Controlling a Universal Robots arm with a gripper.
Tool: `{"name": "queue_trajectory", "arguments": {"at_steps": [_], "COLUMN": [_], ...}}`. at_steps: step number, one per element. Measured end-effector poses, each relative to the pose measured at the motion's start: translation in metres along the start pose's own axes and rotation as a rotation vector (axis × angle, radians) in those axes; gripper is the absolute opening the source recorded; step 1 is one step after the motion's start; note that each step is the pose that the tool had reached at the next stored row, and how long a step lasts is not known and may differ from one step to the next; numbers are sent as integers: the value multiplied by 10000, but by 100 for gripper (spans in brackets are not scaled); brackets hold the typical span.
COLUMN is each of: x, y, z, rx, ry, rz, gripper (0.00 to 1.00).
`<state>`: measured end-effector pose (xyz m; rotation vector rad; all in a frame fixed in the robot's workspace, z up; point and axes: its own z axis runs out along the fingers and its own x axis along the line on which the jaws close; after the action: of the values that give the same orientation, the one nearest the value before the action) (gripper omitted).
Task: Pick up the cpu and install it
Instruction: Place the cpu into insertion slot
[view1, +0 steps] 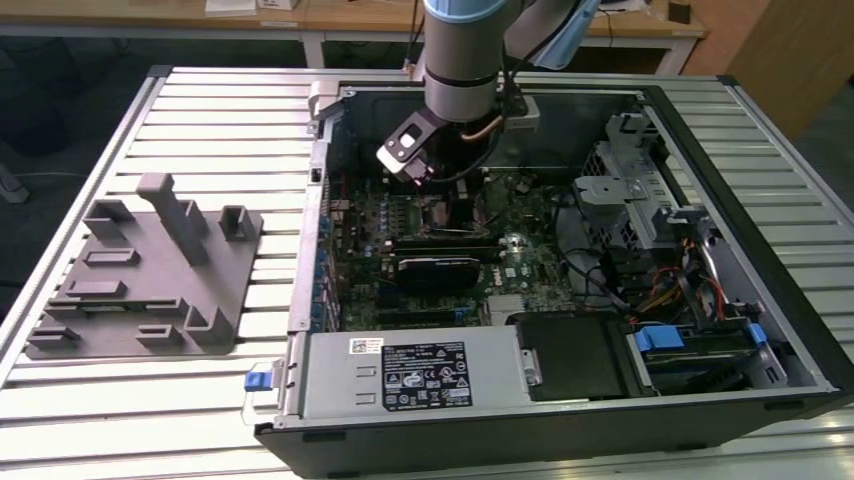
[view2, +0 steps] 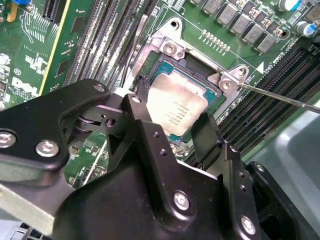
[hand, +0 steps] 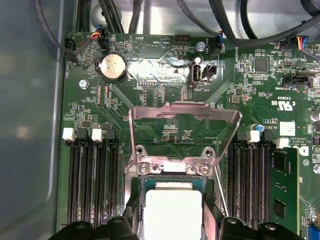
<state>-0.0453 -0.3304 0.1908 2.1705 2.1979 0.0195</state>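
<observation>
Clamped on the cpu (view2: 180, 100) with the gripper (view2: 173, 107), one black finger (view2: 142, 120) pressed to each of two opposite edges, silver top facing up. Held squarely over the open socket (view2: 170, 47) in the middle of the motherboard (view2: 30, 60), inside the metal frame. Cannot tell whether seated or just above the contacts.

In the first wrist view, same grasp on the pale square lid. Just beyond the socket, the hinged load plate (hand: 185, 112) standing raised. To one side, the thin retention lever (view2: 280, 95), angled away from the frame. Flanked on both sides by rows of black memory slots (hand: 95, 185), with a green memory module (hand: 285, 185) fitted in one of the outer ones. Further along the board, past the load plate, a round coin-cell battery (hand: 112, 66) near the board's edge, close to a bundle of black cables (hand: 150, 15).

In the exterior view, reaching straight down with the arm (view1: 461, 70) into an open computer case (view1: 747, 140) lying on a slatted metal table (view1: 200, 110), toward the far half of the case. Along the case's near edge, a grey power supply (view1: 414, 375). On the table towards the exterior view's left, well apart from the case, a grey plastic fixture block (view1: 147, 270).
</observation>
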Motion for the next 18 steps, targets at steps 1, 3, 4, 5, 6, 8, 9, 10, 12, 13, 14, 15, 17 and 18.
{"name": "queue_trajectory", "arguments": {"at_steps": [1, 3, 4, 5, 6, 8, 9, 10, 12, 13, 14, 15, 17, 18], "x": [0, -1, -1, -2, -2, -3, -3, -2, -2, -2, -3, -3, -3, -3], "y": [1, 2, 2, 3, 3, 4, 5, 5, 5, 5, 4, 5, 5, 5], "z": [-9, -34, -48, -61, -72, -89, -95, -95, -95, -95, -96, -96, -96, -97], "rx": [-1, -1, -1, -1, -1, -1, -1, -2, -2, -2, -1, -1, -2, -2], "ry": [1, 2, 1, 1, 1, 1, 2, 3, 4, 4, 2, 2, 3, 2], "rz": [0, 0, 0, 0, 0, 0, 0, 0, 0, 0, 0, 0, 0, 0], "gripper": [61, 61, 61, 61, 61, 61, 61, 61, 61, 61, 61, 61, 60, 54]}}
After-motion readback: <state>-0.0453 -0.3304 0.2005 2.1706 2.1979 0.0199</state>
